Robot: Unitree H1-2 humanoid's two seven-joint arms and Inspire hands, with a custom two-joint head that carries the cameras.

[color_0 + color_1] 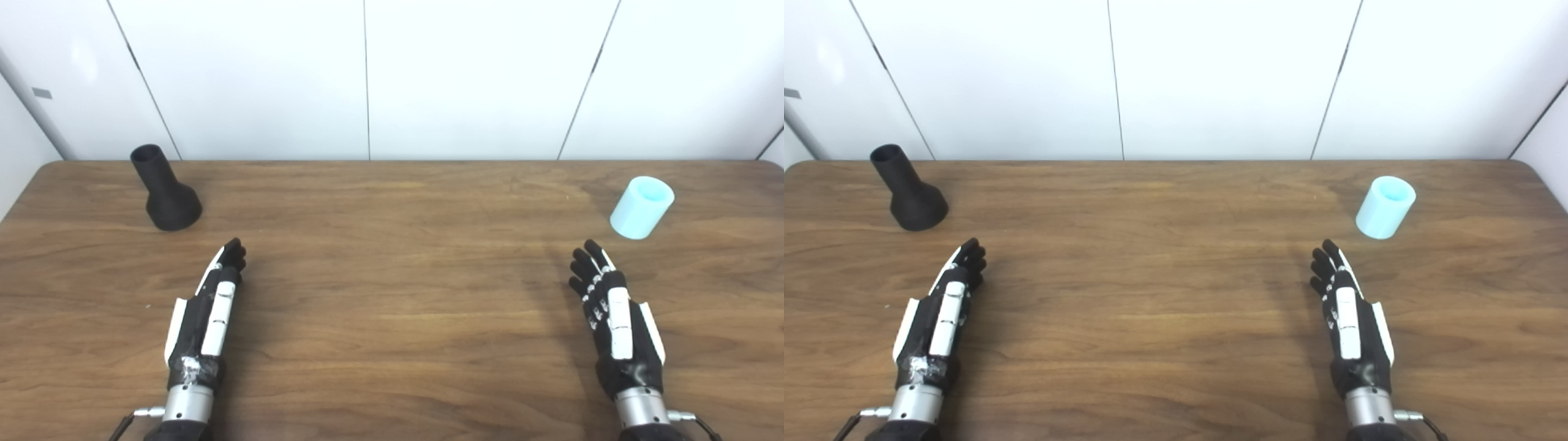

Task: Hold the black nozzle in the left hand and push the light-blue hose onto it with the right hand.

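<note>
A black nozzle (164,190) stands on its wide base at the far left of the wooden table (392,294), narrow tube pointing up. A short light-blue hose piece (641,207) stands at the far right. My left hand (208,309) lies over the table below and right of the nozzle, fingers straight, holding nothing. My right hand (612,312) lies below and left of the hose, fingers straight and apart, holding nothing. Both hands are apart from their objects.
White wall panels (367,79) rise right behind the table's far edge. The nozzle (909,190) and the hose (1385,207) stand near the table's back corners.
</note>
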